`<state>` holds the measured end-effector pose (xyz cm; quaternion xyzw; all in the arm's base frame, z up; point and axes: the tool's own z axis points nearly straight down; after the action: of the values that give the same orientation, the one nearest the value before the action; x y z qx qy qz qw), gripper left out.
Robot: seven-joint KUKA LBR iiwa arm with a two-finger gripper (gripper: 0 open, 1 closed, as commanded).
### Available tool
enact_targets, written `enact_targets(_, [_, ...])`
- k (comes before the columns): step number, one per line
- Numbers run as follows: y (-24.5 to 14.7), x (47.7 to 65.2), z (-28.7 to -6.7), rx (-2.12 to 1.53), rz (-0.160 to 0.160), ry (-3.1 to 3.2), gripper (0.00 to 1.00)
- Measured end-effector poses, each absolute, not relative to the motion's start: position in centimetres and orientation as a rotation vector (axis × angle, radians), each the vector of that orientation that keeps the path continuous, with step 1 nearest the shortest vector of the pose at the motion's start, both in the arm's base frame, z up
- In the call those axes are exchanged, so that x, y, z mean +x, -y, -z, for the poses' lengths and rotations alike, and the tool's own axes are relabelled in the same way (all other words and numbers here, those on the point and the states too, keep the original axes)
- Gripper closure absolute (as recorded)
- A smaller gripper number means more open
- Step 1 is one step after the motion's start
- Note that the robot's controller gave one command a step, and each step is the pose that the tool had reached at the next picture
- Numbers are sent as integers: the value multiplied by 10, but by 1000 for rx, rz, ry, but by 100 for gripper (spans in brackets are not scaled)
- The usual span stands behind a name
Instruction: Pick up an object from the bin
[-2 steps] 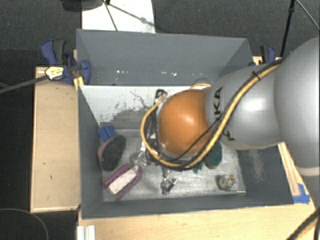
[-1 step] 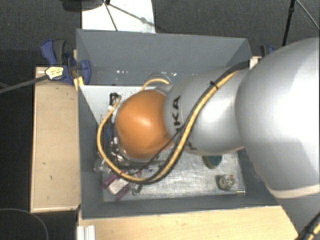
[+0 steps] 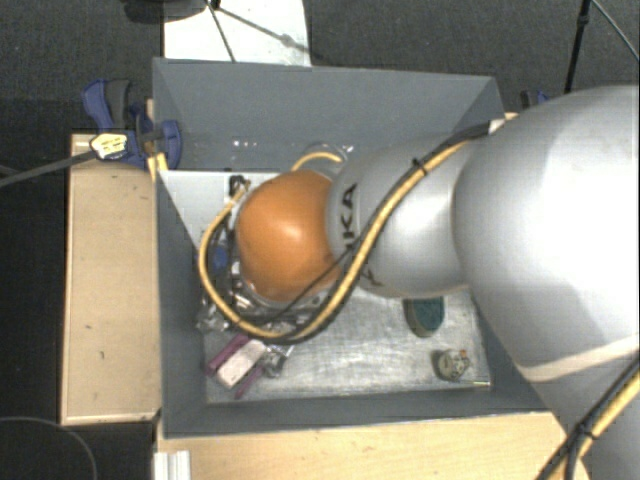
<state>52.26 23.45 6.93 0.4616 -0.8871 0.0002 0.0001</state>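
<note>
Under the orange cover (image 3: 285, 233) on the wrist of the arm (image 3: 520, 218), the fingers (image 3: 240, 326) sit low in the left part of the grey bin (image 3: 330, 98). Dark metal edges of them peep out beneath the cover, so it cannot be told whether they are open or closed. A yellow cable (image 3: 204, 263) loops round the cover and passes close by them. Just beside the fingers, toward the bin's front wall, lies a purple and white piece (image 3: 236, 365), flat on the bin floor and slanted. It is the thing nearest to the fingers, but whether it touches them cannot be told. Well apart from the fingers, off to the right across bare floor, a teal round thing (image 3: 425, 315) lies partly under the arm's edge. Farther still to the right, and a little nearer the front wall, a small grey-green thing (image 3: 452, 364) sits by itself near the bin's right front corner.
</note>
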Motion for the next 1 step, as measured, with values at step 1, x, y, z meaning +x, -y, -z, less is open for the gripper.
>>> enact_targets(1, [-235,523,-70,1440,1,2792,0])
